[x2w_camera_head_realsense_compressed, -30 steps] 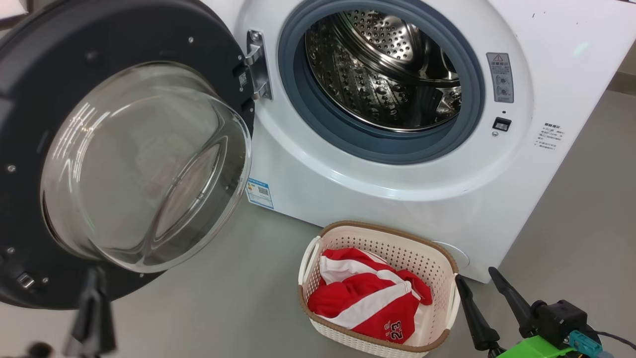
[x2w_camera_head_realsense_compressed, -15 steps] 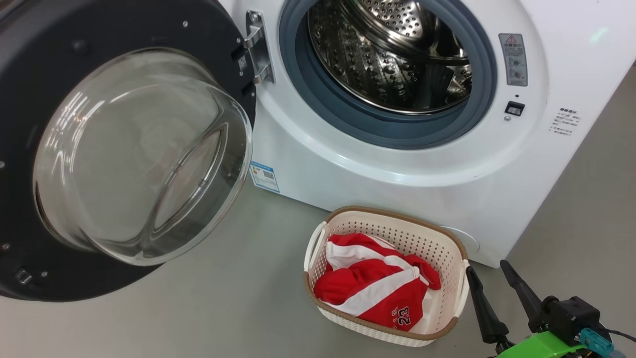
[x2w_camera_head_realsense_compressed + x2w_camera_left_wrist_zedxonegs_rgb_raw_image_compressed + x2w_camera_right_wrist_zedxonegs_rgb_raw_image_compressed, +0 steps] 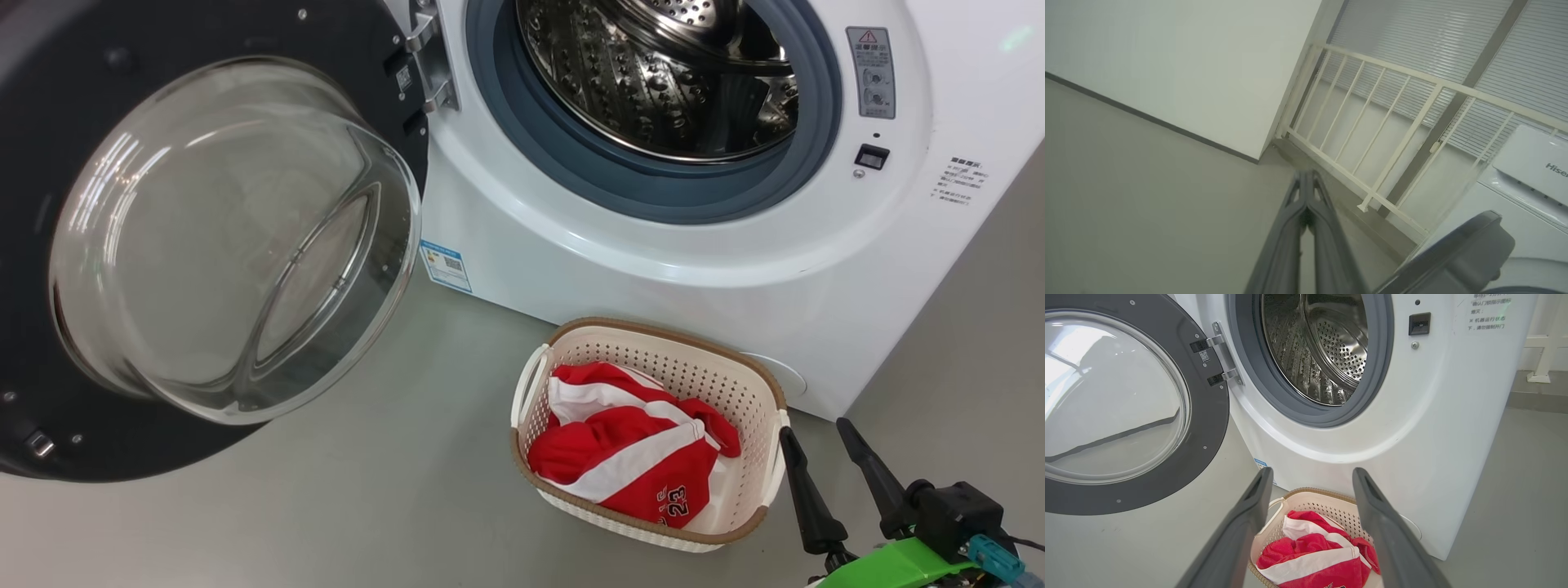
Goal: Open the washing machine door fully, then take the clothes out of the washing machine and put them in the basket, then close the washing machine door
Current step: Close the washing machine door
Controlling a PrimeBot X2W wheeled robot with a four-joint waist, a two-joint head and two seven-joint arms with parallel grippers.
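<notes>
The washing machine [image 3: 653,269] stands with its door [image 3: 351,49] swung wide to the left, glass bowl [image 3: 237,237] facing me. Its steel drum [image 3: 653,73] shows no fabric inside. The red and white clothes [image 3: 637,457], with "23" showing, lie in the basket [image 3: 665,331] on the floor before the washer. My right gripper [image 3: 816,430] is open, just right of the basket and empty; in the right wrist view it [image 3: 1312,471] frames the basket [image 3: 1306,498] and clothes [image 3: 1310,555]. My left gripper [image 3: 1306,173] is shut on nothing, pointing at a wall corner.
Grey floor [image 3: 367,490] spreads between the door and the basket. In the left wrist view a cream railing [image 3: 1372,134] runs before window blinds, the washer's white top [image 3: 1531,163] is at the right, and a grey rounded edge [image 3: 1453,249] sits at the lower right.
The head camera has shifted, so washer, door and basket slid up and right in the picture. The left gripper's dark finger at the lower left a second ago has left the head view.
</notes>
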